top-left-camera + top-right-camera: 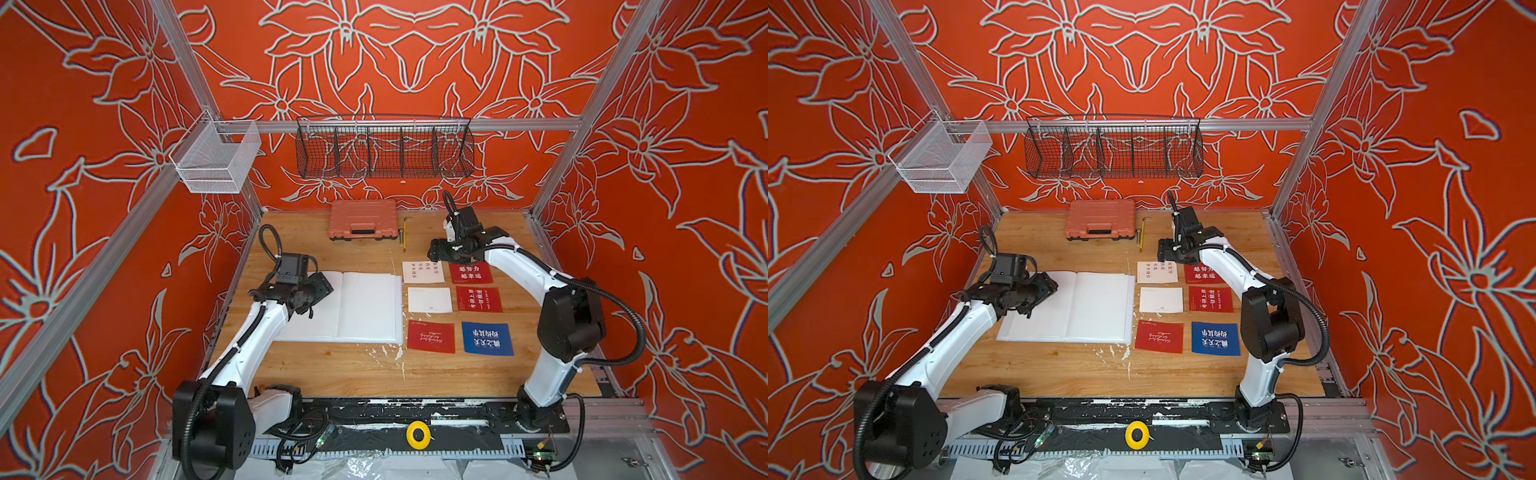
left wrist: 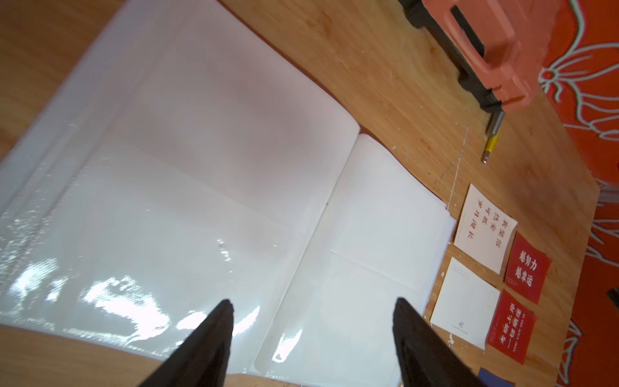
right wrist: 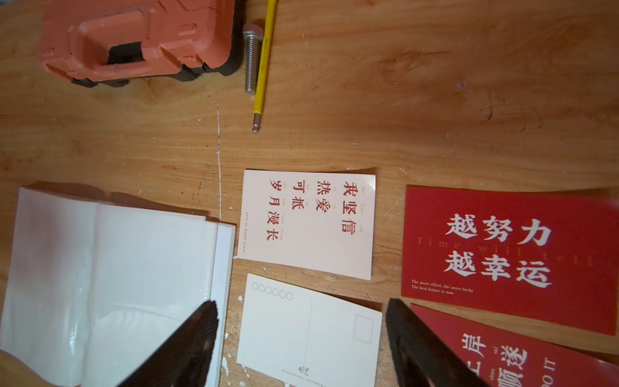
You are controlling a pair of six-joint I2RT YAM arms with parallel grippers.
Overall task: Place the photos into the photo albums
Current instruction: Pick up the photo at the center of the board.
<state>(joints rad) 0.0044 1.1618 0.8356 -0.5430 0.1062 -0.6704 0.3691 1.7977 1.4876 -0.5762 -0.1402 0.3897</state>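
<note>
Hovering wide and empty near the white card with red characters point(image 3: 308, 221), the right claw point(image 3: 301, 303) is seemingly preparing the first pick, needing next to drop and lift a flat edge. The left claw point(image 2: 313, 301), also parted and holding nothing, is hanging over the open thin white sleeved album point(image 1: 365, 307) on the wooden desk point(image 1: 353, 374), with all six small red, blue and white photo cards point(image 1: 478, 299) lying just beside it.

The left gripper point(image 2: 313, 301) hangs over the photo album point(image 2: 207, 160), jaws spread wide with nothing between them, and the album's lying flat on the wooden table point(image 2: 385, 67) showing shiny blank sleeve pages. Just off its edge there's a white card with red characters point(image 2: 484, 228), a plain white card point(image 2: 464, 305), a red card with big white characters point(image 2: 527, 268), a second red card point(image 2: 510, 330) and a sliver of a blue card point(image 2: 495, 380). The orange case point(image 2: 495, 43) and a yellow tool point(image 2: 491, 145) sit farther off.
</note>
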